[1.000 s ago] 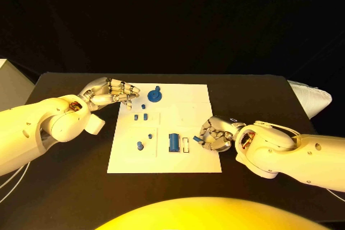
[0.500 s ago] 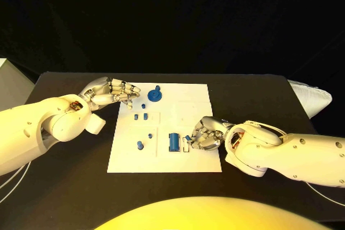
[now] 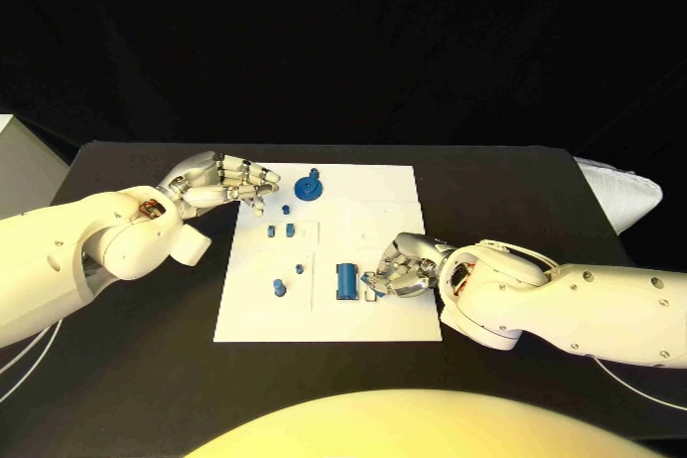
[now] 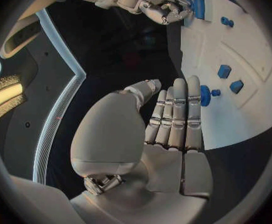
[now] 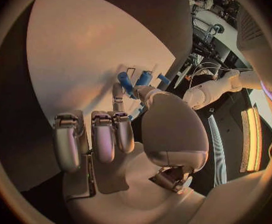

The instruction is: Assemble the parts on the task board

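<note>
The white task board (image 3: 375, 205) lies mid-table with blue parts on it: a round knobbed piece (image 3: 310, 189), a pair of small blocks (image 3: 271, 232), a peg (image 3: 278, 290) and a cylinder (image 3: 345, 281) lying on its side. My right hand (image 3: 402, 269) hovers over the board just right of the cylinder. It pinches a small blue part (image 5: 125, 83) between thumb and a fingertip, beside a narrow slot (image 3: 369, 290). My left hand (image 3: 222, 185) hangs at the board's far left corner, fingers straight and side by side, holding nothing. The left wrist view shows that hand (image 4: 170, 124) above the round piece (image 4: 205, 94).
A white cloth-like object (image 3: 622, 200) lies at the table's right edge. A pale box (image 3: 20, 170) stands off the table's left side. Black tabletop (image 3: 501, 180) surrounds the board.
My right hand has slid left over the board, carrying the small blue part closer to the cylinder and the slot. The left hand has stayed put.
</note>
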